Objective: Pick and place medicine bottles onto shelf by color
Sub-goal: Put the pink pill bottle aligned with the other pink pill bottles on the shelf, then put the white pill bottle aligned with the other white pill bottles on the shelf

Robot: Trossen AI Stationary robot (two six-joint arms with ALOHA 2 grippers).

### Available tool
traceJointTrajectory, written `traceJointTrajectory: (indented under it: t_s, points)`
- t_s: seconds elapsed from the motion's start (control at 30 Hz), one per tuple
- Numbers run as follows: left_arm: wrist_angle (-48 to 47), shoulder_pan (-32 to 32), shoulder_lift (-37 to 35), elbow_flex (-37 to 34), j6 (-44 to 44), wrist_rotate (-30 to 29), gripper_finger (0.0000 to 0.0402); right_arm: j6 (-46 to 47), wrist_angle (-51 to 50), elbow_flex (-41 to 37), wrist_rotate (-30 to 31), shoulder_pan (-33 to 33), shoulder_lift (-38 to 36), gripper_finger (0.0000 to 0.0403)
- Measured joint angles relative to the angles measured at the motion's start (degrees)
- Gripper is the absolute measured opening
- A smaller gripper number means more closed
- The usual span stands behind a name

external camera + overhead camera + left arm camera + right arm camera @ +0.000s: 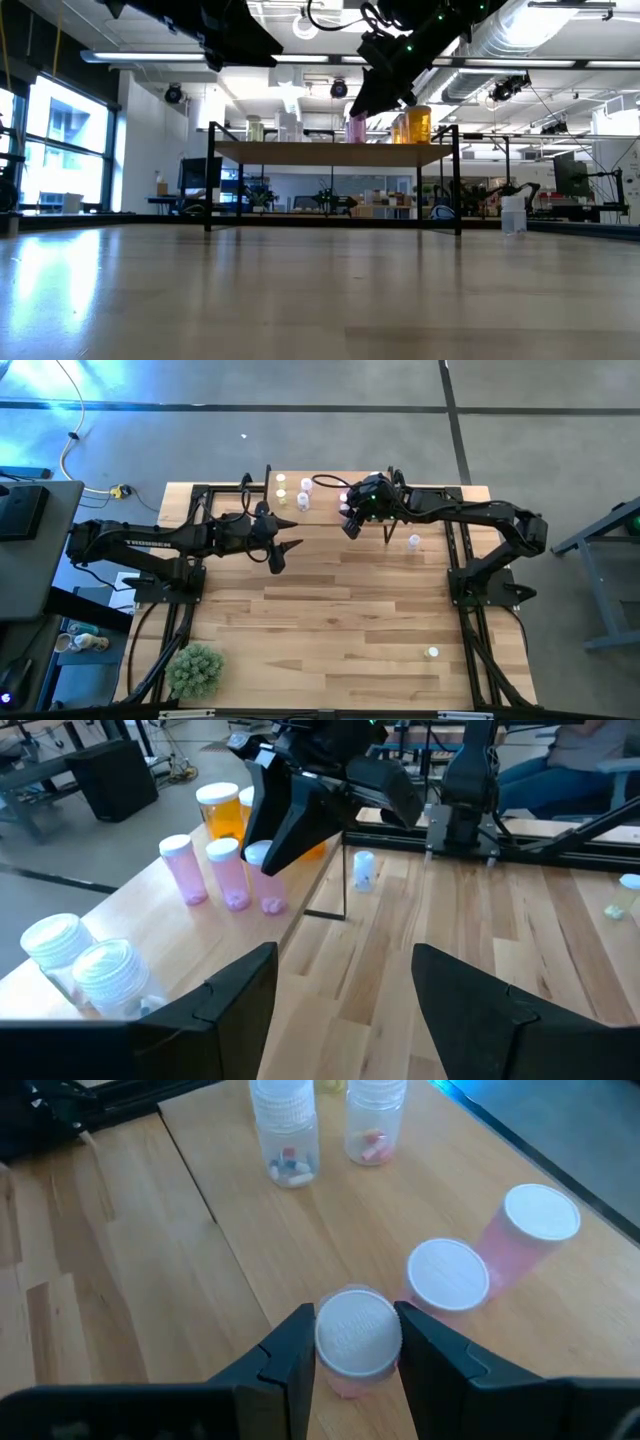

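Toward twelve o'clock on the counter (340, 610), the shelf (320, 482) carries most of the medicine bottles, and the right end effector (356, 1342) pinches the white cap of a pink bottle (356, 1342) that stands on the shelf top next to two more pink bottles (447, 1280). The right wrist view makes that grip plain, with both dark fingers (290, 1355) pressed to the cap's sides, while the high view hides it under the arm's own body and shows only pale dots for the bottles. Two clear-bodied bottles (288, 1135) stand farther along the shelf there, their caps cut off at the picture's edge. The left end effector (340, 1000) hovers over bare counter toward ten o'clock of the table's centre, fingers spread with nothing between them. Its wrist view shows an orange bottle (222, 815) behind the pink ones, and two white-capped bottles (80, 960) at the shelf's near end, partly hidden by a finger. One small bottle (414, 541) stands on the counter just off the shelf toward two o'clock, and another (432, 653) sits toward five o'clock; their body colours are probably pale, though too small to tell. A spiky green plant (195, 668) sits at seven o'clock. From the low view the shelf's black legs show, and the bottles overlap one another.
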Motion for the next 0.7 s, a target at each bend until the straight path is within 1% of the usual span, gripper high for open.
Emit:
traceJointTrajectory:
  t_s: [0.13,0.43,0.53,0.7]
  points:
    - [-0.02,0.0,0.0,0.0,0.01,0.0,0.0223,0.4,-0.02,0.0,0.95,0.02,0.0,0.0121]
    - [-0.04,0.0,0.0,0.0,0.01,0.02,0.0223,0.42,-0.35,0.0,1.51,0.02,0.04,0.0177]
    - [-0.04,0.0,0.0,0.0,0.01,0.02,0.0223,0.42,-0.18,0.48,1.51,0.02,0.04,0.0185]
    - [-0.06,0.0,0.0,0.0,0.01,0.02,0.0223,0.4,-0.56,2.19,1.53,0.02,0.04,0.0186]
